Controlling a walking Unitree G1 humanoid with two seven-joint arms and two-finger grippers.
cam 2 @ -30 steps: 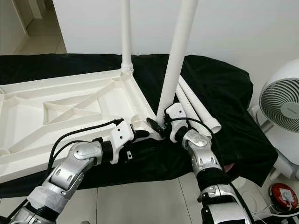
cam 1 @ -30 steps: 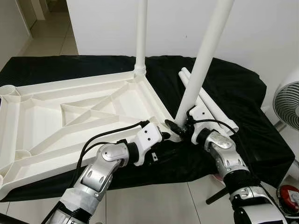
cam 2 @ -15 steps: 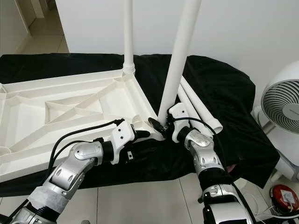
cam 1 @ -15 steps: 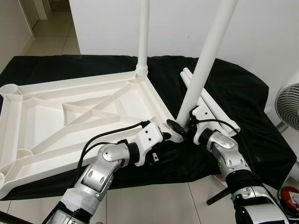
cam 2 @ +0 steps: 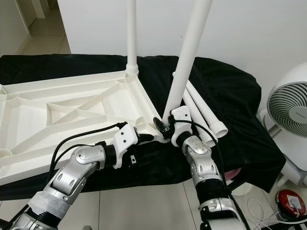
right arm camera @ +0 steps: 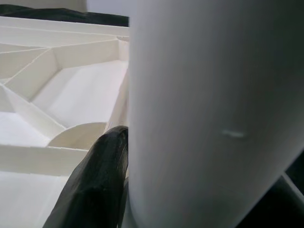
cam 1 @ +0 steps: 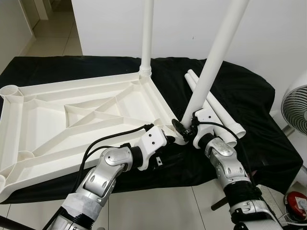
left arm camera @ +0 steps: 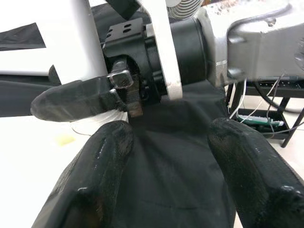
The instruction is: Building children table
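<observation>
Tabletop [cam 1: 72,120]: white plastic, lying upside down with its ribbed underside up, on a black cloth [cam 1: 249,96] draped over a raised table.

Far leg [cam 1: 147,33]: seated upright in the far corner socket.

Near leg [cam 1: 211,62]: foot at the near right corner socket, shaft tilted toward the right. Compared with a second ago its lean looks slightly changed and the right forearm has drawn in closer to the corner, though the head camera has shifted too, so part of this may be only apparent. Judgement: the leg is being worked into its socket and is not yet straight, so this corner is unfinished.

Spare legs [cam 1: 218,112]: two, lying on the cloth just beside the right arm; two sockets on the left side of the tabletop stay open.

Right gripper [cam 1: 184,130]: pinching the near leg at its base; in the right wrist view one black finger [right arm camera: 95,185] presses flat against the white tube, with the tabletop ribs behind.

Left gripper [cam 1: 169,132]: at the same corner, fingers [left arm camera: 90,190] spread with only black cloth between them, holding nothing; tips close to the right gripper's finger and the leg foot, probably not touching the leg.

Fan [cam 2: 290,110]: white, standing on the floor at the right, well apart from the work.
</observation>
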